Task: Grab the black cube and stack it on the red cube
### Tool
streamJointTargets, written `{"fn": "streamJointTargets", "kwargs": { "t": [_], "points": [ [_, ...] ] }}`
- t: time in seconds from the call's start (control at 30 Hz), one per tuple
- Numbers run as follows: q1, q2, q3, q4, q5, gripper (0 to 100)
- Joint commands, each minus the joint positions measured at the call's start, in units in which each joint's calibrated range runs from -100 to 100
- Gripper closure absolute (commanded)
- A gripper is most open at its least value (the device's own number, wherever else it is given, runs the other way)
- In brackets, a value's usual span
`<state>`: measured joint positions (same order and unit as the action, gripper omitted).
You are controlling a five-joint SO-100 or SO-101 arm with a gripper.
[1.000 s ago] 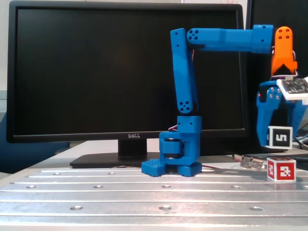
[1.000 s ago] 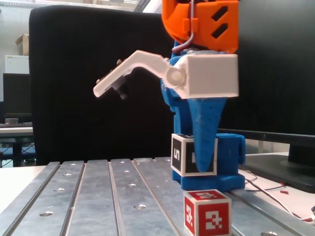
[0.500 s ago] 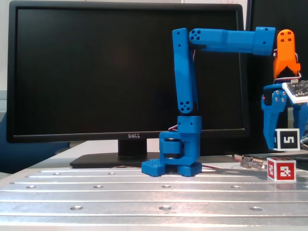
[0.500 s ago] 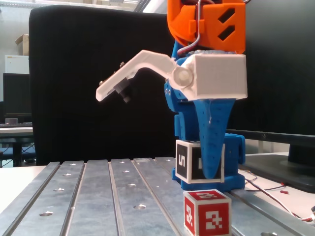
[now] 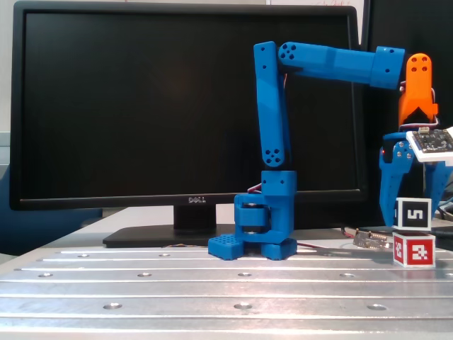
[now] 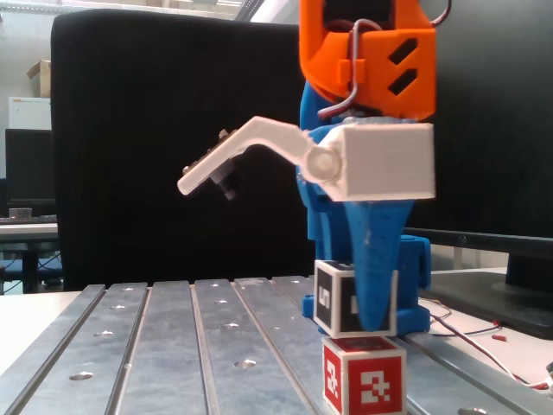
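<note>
The black cube [image 5: 413,214] is held on or just above the red cube [image 5: 414,251], slightly out of line with it, at the right of the slotted metal table; both also show in the other fixed view, black cube [image 6: 337,298] above red cube [image 6: 365,376]. My gripper [image 5: 410,212] hangs straight down over the stack. Its blue fingers [image 5: 391,188] hold the black cube, so the jaws are part shut. In the other fixed view one blue finger [image 6: 376,268] covers the cube's right part and the second finger is hidden.
The arm's blue base [image 5: 262,234] stands mid-table in front of a Dell monitor [image 5: 191,106]. A small metal part [image 5: 371,239] and wires lie left of the stack. A white camera bracket [image 6: 251,151] sticks out from the wrist. The table [image 5: 141,290] has grooves and holes.
</note>
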<state>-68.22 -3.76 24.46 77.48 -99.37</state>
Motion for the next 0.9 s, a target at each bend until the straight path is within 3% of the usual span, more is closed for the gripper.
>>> {"fn": "streamJointTargets", "kwargs": {
  "t": [0.0,0.87],
  "points": [
    [-0.11,-1.17,-0.62,-0.23,-0.26,81],
    [-1.21,-1.08,1.19,-2.88,-0.26,81]
  ]
}}
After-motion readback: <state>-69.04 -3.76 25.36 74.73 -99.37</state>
